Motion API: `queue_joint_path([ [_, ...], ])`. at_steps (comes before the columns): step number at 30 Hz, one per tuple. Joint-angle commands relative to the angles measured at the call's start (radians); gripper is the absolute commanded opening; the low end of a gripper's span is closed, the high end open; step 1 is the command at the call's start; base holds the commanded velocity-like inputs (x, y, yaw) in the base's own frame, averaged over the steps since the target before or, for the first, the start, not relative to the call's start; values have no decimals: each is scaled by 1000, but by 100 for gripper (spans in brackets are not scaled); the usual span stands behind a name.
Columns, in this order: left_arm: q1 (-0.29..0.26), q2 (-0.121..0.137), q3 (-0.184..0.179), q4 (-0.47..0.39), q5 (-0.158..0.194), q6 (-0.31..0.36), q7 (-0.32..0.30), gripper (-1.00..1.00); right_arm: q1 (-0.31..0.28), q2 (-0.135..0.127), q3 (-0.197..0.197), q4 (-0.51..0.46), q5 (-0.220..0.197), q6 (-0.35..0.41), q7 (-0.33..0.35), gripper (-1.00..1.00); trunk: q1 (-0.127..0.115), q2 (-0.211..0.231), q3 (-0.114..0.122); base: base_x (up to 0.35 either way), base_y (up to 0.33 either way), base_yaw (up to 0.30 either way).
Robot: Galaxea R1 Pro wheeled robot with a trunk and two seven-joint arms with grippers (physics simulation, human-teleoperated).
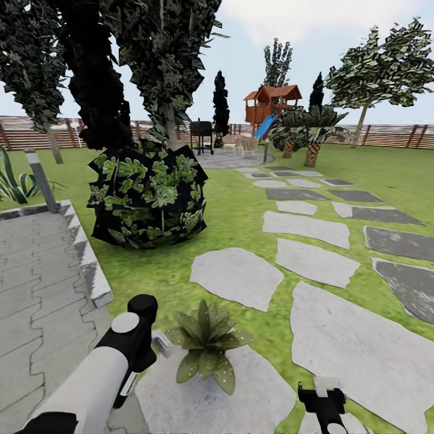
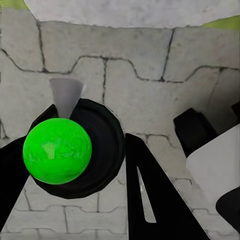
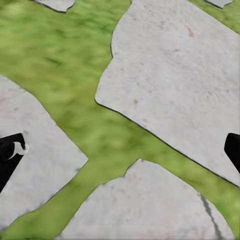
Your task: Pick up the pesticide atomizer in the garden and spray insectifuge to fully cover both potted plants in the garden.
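My left pincer (image 2: 80,165) is clenched on the pesticide atomizer (image 2: 75,145); in the left wrist view I look down on its bright green cap and pale nozzle, held between the black fingers (image 2: 150,200) above grey paving (image 2: 150,75). In the head view that arm's end sits just beside a potted plant (image 1: 207,343), which rests on a grey stepping stone (image 1: 253,398) in the lawn (image 1: 241,211). My right pincer (image 3: 120,150) hangs released, fingertips wide apart over stones and grass. A big dark-leaved bush (image 1: 147,196) stands farther back, the wooden fence (image 1: 386,135) beyond.
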Motion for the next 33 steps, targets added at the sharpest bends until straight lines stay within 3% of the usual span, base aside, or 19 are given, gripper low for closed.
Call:
queue_joint_path([
  [1, 0, 0, 0, -1, -9, 10, -9, -100, -1, 0, -7, 1, 10, -4, -3, 100, 0, 0, -1, -27, 301, 0],
  [10, 0, 0, -1, -9, -9, 10, -9, -100, -1, 0, -7, 1, 10, -4, -3, 100, 0, 0, -1, 31, 315, -52],
  [33, -2, 9, -5, -14, -10, 10, -9, -100, -1, 0, -7, 1, 10, -4, -3, 100, 0, 0, -1, 59, 329, -268],
])
